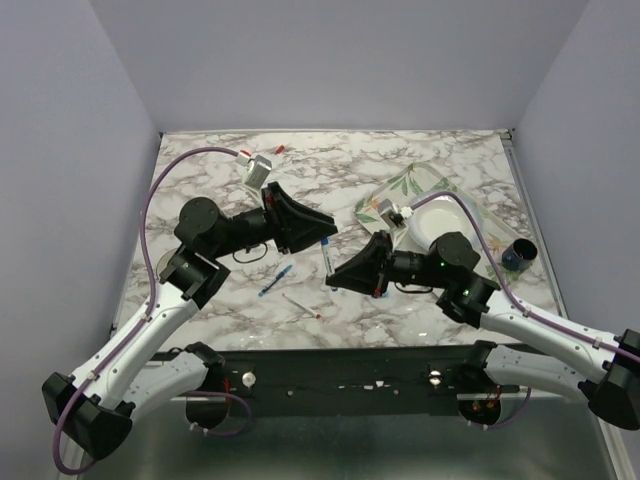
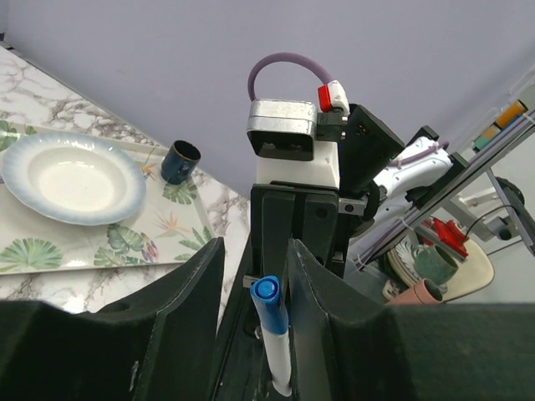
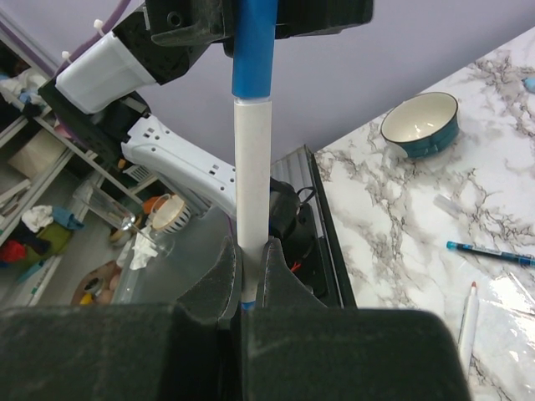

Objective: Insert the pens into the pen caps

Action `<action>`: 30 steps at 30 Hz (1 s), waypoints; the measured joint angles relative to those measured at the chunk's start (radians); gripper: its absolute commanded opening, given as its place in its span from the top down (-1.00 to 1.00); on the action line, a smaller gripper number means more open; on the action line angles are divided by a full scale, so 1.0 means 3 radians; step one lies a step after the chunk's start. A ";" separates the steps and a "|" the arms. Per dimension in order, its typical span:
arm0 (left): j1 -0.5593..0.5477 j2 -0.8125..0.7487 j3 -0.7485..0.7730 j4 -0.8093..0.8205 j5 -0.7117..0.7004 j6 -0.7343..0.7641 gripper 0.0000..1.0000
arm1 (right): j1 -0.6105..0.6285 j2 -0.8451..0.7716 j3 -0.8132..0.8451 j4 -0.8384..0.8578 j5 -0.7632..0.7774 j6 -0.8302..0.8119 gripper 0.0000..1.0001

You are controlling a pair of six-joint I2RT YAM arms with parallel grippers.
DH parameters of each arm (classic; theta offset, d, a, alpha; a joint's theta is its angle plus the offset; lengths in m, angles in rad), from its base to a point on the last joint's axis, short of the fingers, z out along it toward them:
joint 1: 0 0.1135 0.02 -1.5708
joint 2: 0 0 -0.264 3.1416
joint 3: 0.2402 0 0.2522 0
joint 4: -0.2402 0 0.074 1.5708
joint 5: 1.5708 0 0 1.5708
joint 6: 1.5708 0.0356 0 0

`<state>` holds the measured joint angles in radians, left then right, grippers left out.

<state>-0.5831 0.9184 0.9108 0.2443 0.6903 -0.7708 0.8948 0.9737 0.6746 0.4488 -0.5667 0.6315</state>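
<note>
A white pen (image 3: pixel 252 167) stands upright with its lower end clamped in my right gripper (image 3: pixel 251 246), which is shut on it. A blue pen cap (image 2: pixel 274 313) sits on the pen's top end. My left gripper (image 2: pixel 255 246) reaches around that cap with its jaws apart: the cap rests against the right finger, and a gap shows on the left side. In the top view the two grippers meet mid-table, left (image 1: pixel 322 238) and right (image 1: pixel 338 272). A blue pen (image 1: pixel 275 281) and a white pen with a red end (image 1: pixel 300 305) lie on the marble in front of them.
At the back right a floral tray (image 1: pixel 385 195) carries a white plate (image 1: pixel 440 222). A dark round cup (image 1: pixel 518 255) stands near the right edge. A teal bowl (image 3: pixel 420 123) shows in the right wrist view. A small red piece (image 1: pixel 279 149) lies at the far edge.
</note>
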 measured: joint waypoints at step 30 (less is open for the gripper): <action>0.0047 0.0076 -0.0271 0.0576 -0.0089 -0.0617 1.00 | 0.0015 0.0006 0.0338 -0.0754 0.0263 -0.0270 0.99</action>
<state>-0.5690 0.9413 0.8295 0.4171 0.6636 -0.9558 0.8993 0.9756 0.7761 0.2226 -0.4877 0.5507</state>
